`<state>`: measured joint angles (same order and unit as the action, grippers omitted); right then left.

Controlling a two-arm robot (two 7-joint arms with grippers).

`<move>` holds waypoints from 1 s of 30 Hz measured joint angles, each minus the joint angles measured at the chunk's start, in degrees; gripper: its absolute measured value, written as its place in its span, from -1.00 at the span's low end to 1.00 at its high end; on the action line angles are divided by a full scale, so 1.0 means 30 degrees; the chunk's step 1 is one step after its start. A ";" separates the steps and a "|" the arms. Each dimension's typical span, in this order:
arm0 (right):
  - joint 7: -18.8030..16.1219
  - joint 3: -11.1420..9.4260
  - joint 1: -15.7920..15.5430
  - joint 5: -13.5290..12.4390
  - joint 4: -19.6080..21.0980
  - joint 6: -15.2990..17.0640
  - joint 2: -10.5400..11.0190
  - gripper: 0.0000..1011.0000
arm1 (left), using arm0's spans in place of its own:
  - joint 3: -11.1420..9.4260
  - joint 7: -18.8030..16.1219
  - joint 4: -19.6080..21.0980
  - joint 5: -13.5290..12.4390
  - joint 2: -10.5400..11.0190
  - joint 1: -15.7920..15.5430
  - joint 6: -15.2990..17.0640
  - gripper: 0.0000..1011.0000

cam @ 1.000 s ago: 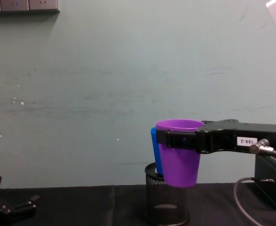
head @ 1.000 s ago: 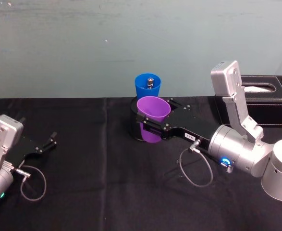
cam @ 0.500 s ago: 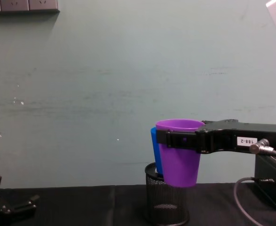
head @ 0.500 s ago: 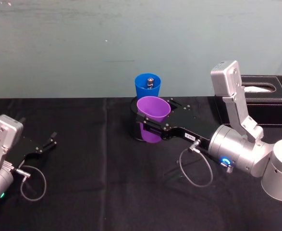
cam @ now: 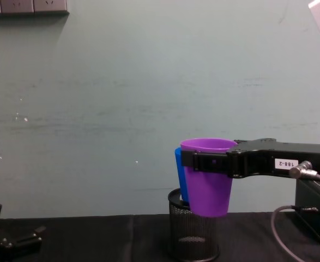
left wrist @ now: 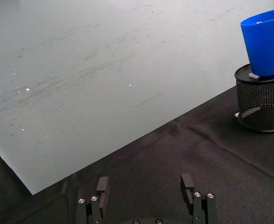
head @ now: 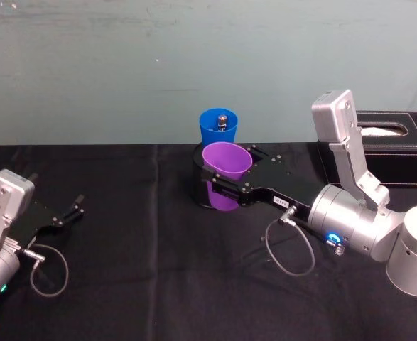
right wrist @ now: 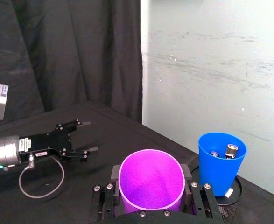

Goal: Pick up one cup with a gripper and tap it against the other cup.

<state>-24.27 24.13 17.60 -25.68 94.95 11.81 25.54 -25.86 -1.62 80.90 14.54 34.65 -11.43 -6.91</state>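
Purple plastic tumbler (head: 226, 162), likely light and slippery, sits clenched just below its rim in my right tool (head: 228, 185), close to the blue plastic tumbler (head: 218, 129); my left tool (head: 75, 206) lies released at the worktop (head: 144, 270)'s left.

You are seeing the purple cup (head: 226, 162) hanging upright above the table, mouth facing up, while the right gripper (cam: 211, 161) is clamping it just under the rim. The blue cup (head: 218, 128) is standing upright at 12 o'clock from it, just beside, on an upturned black mesh holder (cam: 192, 236).

A robot test lab: black-draped table (head: 158, 284) against a bare pale wall (head: 123, 57), black curtain (right wrist: 57, 46) beside it
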 joint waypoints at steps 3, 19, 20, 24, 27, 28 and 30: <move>0.0001 0.0001 -0.0001 0.0000 0.0000 -0.0001 0.0000 0.45 | 0.0000 0.0000 0.0000 0.0000 -0.0001 0.0000 0.0000 0.98; 0.0001 0.0000 0.0000 -0.0001 0.0000 -0.0001 0.0000 0.45 | -0.0001 0.0000 0.0000 0.0000 0.0000 0.0000 0.0000 0.98; 0.0001 0.0001 0.0000 0.0000 0.0000 -0.0001 -0.0001 0.45 | 0.0000 0.0000 0.0000 0.0000 0.0000 0.0000 0.0000 0.98; 0.0001 0.0001 0.0000 -0.0001 0.0001 -0.0001 0.0000 0.45 | 0.0001 0.0000 0.0000 0.0000 0.0000 0.0000 0.0000 0.98; 0.0000 0.0001 0.0000 -0.0001 0.0000 -0.0001 -0.0001 0.45 | 0.0001 0.0000 -0.0001 0.0000 0.0000 0.0000 0.0000 0.98; 0.0000 0.0001 -0.0001 0.0000 -0.0001 -0.0001 0.0000 0.45 | 0.0001 0.0000 0.0000 0.0000 0.0000 0.0000 0.0000 0.98; 0.0000 0.0001 0.0000 -0.0001 -0.0001 -0.0001 0.0000 0.45 | 0.0001 0.0000 0.0000 0.0000 0.0000 0.0000 0.0000 0.98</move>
<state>-24.27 24.13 17.60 -25.69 94.95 11.80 25.54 -25.86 -1.62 80.90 14.55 34.64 -11.43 -6.91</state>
